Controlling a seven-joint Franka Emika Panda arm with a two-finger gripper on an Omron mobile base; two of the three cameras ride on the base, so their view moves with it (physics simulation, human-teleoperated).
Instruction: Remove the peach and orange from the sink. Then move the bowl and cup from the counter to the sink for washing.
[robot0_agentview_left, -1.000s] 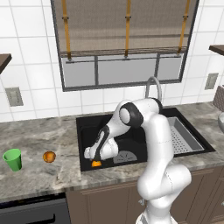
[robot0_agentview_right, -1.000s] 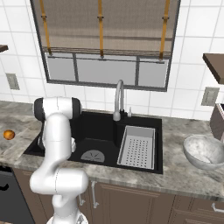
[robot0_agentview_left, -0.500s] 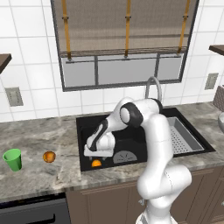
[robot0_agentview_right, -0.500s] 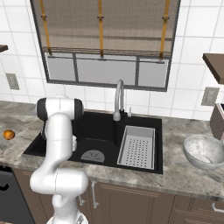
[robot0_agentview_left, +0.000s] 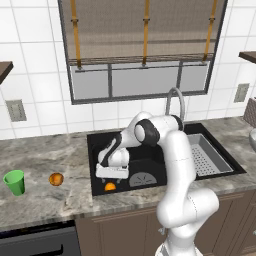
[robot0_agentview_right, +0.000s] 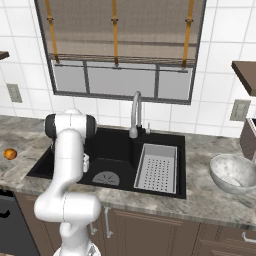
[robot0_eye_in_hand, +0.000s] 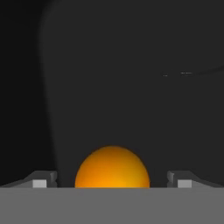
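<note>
The bright orange (robot0_agentview_left: 110, 186) lies at the front left of the black sink (robot0_agentview_left: 150, 132). My gripper (robot0_agentview_left: 110, 179) hangs straight above it, reaching down into the basin. In the hand view the orange (robot0_eye_in_hand: 112, 168) sits between the two open fingertips (robot0_eye_in_hand: 41, 180), with a gap on each side; nothing is held. The mottled peach (robot0_agentview_left: 56, 179) rests on the counter left of the sink, and the green cup (robot0_agentview_left: 15, 182) stands further left. The whitish-grey bowl (robot0_agentview_right: 232, 172) sits on the counter right of the sink (robot0_agentview_right: 115, 145).
A grey perforated rack (robot0_agentview_right: 157, 167) fills the sink's right half, with the round drain plate (robot0_agentview_left: 142, 179) beside the orange. The curved silver faucet (robot0_agentview_left: 175, 100) rises behind the basin. A window and tiled wall close off the back.
My hand has tilted and drawn back a little, leaving the orange in clearer view. The jaws stayed open. Peach, cup and bowl have not moved.
</note>
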